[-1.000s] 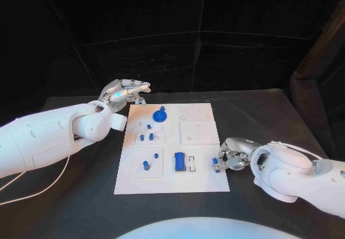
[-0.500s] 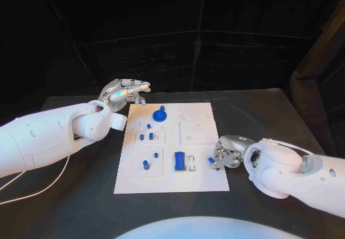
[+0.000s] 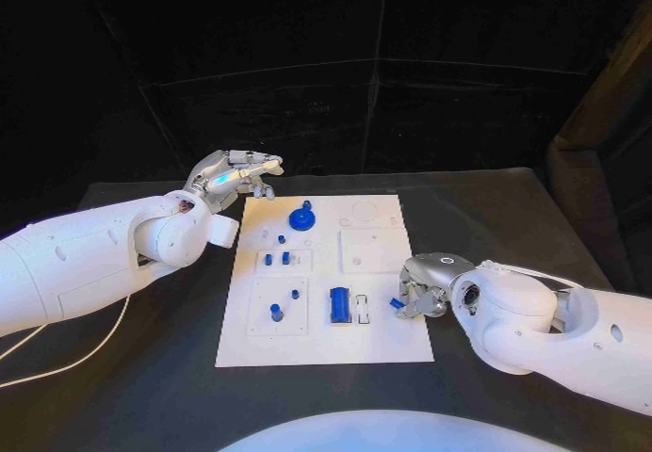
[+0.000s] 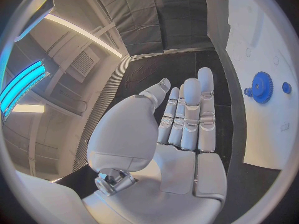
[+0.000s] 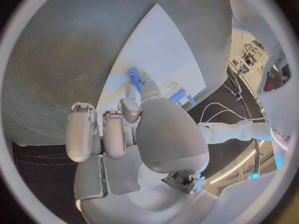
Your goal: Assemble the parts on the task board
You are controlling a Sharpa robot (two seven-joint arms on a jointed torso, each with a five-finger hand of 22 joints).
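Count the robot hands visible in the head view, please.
2: the left hand hovers open beyond the task board's far left corner; the right hand pinches a blue part at its right edge.

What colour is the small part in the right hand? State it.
Blue. The small part is pinched by the right hand; the right wrist view shows it best.

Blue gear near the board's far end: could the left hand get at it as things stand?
Probably yes. The left hand hovers open off the board's far left corner, the gear lies close by, and nothing stands between them.

White task board (image 3: 326, 348) (flat, mid-table) carries small blue parts (image 3: 340, 305).
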